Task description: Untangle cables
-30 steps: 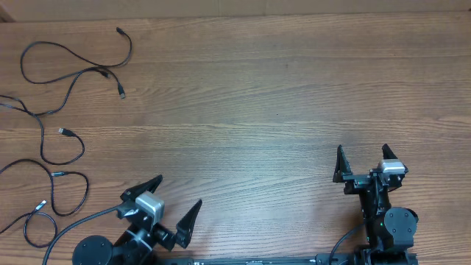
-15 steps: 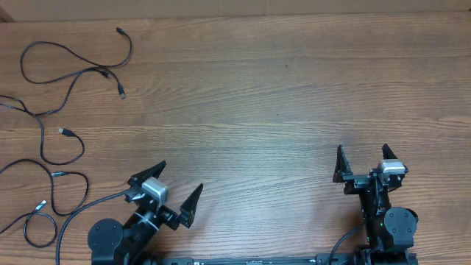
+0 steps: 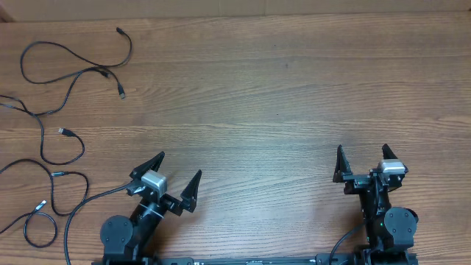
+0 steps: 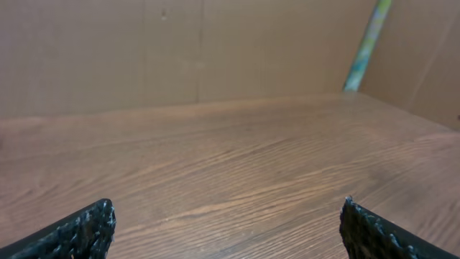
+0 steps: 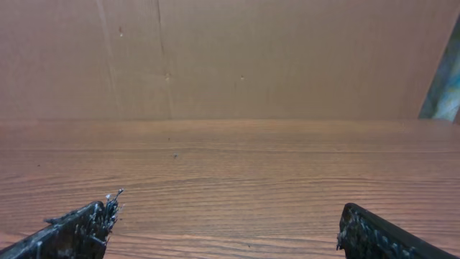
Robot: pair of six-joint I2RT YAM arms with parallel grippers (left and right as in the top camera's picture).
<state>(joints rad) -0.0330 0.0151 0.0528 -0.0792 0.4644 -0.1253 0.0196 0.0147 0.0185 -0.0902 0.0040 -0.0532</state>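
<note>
While both claws — left claw [image 3: 173,174] and right claw [image 3: 363,160] — stand apart and empty, the thin black flexible cables [image 3: 62,132] lie spread at the brown wooden surface's [image 3: 280,96] far-left edge; sorting seems near done, and any next reach falls to the left arm.

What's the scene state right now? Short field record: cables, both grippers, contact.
cables: thin black flexible cords with small plug ends, spread in loose loops at the table's far-left side
surface: brown wood-grain table
left gripper: open, empty, near the front edge, right of the cords
right gripper: open, empty, front right, far from the cords
contact: neither gripper touches a cord
wrist views: only bare table and a cardboard-coloured backdrop, no cords in sight
</note>
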